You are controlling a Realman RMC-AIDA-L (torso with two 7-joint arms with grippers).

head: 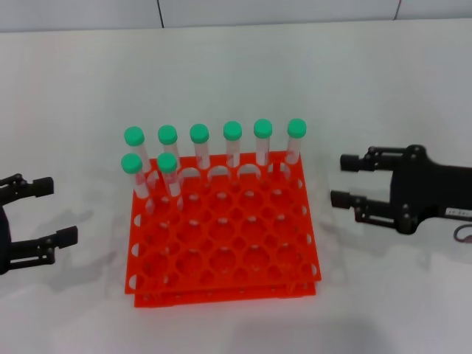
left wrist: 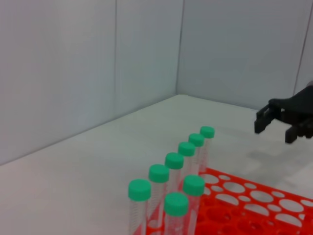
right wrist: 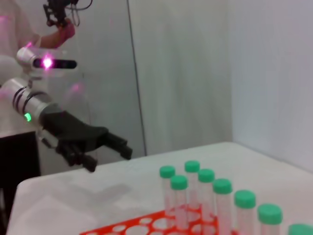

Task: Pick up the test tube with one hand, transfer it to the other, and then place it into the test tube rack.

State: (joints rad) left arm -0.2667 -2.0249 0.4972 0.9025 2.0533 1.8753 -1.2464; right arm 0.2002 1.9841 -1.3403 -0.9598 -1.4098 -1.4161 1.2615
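Now eight green-capped test tubes stand in my red rack, and my left gripper and right gripper wait apart, holding nothing.

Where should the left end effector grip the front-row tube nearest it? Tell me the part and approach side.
Grip that tube just under its green cap, on the clear wall above the red rack. It stands upright with a neighbouring tube beside it and others behind. The open left end effector probably does best coming in from the rack's left outer side, then lifting straight up.
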